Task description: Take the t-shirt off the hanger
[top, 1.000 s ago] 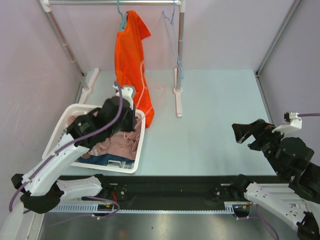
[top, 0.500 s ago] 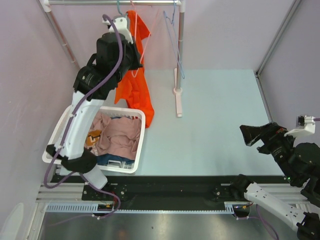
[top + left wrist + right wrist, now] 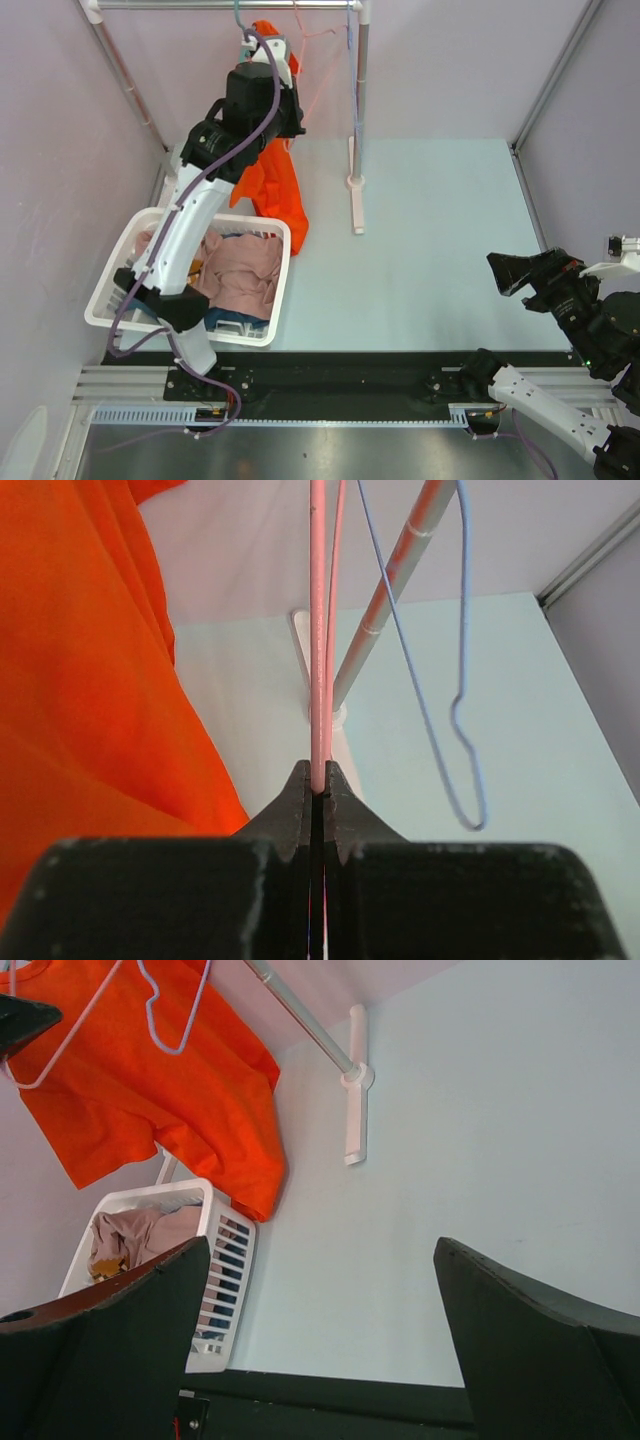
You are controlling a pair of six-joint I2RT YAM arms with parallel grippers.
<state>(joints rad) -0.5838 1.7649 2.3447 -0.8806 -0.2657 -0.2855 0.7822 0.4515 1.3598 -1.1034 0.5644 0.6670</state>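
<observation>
An orange t-shirt (image 3: 278, 185) hangs from the rail by a teal hanger hook (image 3: 240, 25), its hem draped over the basket corner. It also shows in the left wrist view (image 3: 80, 680) and the right wrist view (image 3: 170, 1090). My left gripper (image 3: 292, 112) is raised beside the shirt's top, shut on a thin pink hanger wire (image 3: 318, 630) that runs up towards the rail (image 3: 312, 45). In the left wrist view the left gripper (image 3: 318, 780) pinches the wire at its tips. My right gripper (image 3: 512, 272) is open and empty, low at the right; the right wrist view (image 3: 320, 1340) shows only table between its fingers.
A white laundry basket (image 3: 283, 275) with pink and dark clothes stands at the left, also in the right wrist view (image 3: 225, 1260). The rack's rail (image 3: 180, 5) and right post (image 3: 358, 110) stand behind. An empty pale blue hanger (image 3: 445, 680) hangs next to the post.
My left arm rose from the basket to the rail, lifting the pink hanger, and has now shifted a little right. My right arm has drifted right and back.
</observation>
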